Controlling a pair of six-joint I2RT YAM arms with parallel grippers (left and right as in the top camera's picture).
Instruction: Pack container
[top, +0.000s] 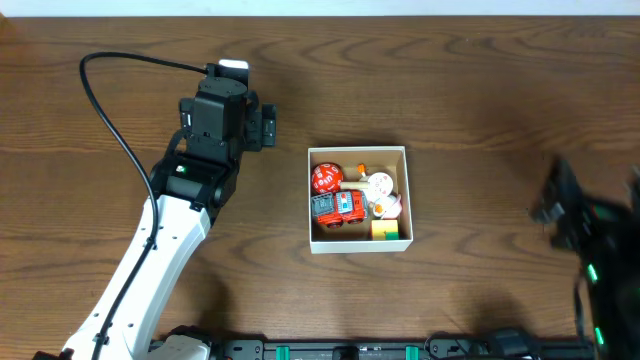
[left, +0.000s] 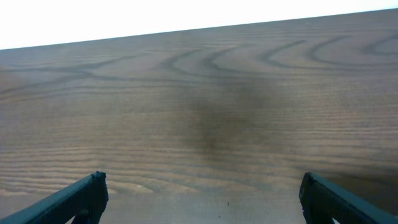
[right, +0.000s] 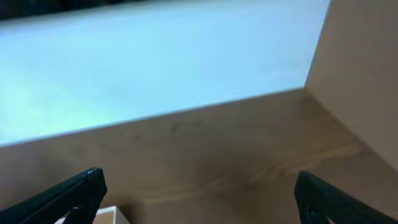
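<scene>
The container (top: 358, 150) is a square white-walled box with a brown inside, at the table's middle. In it lie a red die-like ball (top: 325, 179), a red toy car (top: 337, 208), a yellow block (top: 384, 230) and a white-and-pink round toy (top: 381, 186). My left gripper (top: 226, 122) hovers well to the box's upper left; in the left wrist view my left gripper (left: 203, 179) is open over bare wood. My right gripper (top: 553, 200), blurred, is far to the box's right. In the right wrist view my right gripper (right: 199, 176) is open and empty, with a white corner of the container (right: 107, 215) low on the left.
The dark wooden table (top: 480, 90) runs to its far edge (left: 199, 30), with white floor beyond. A black cable (top: 105, 100) loops off the left arm. A pale wall or panel (right: 364, 68) rises at the right of the right wrist view.
</scene>
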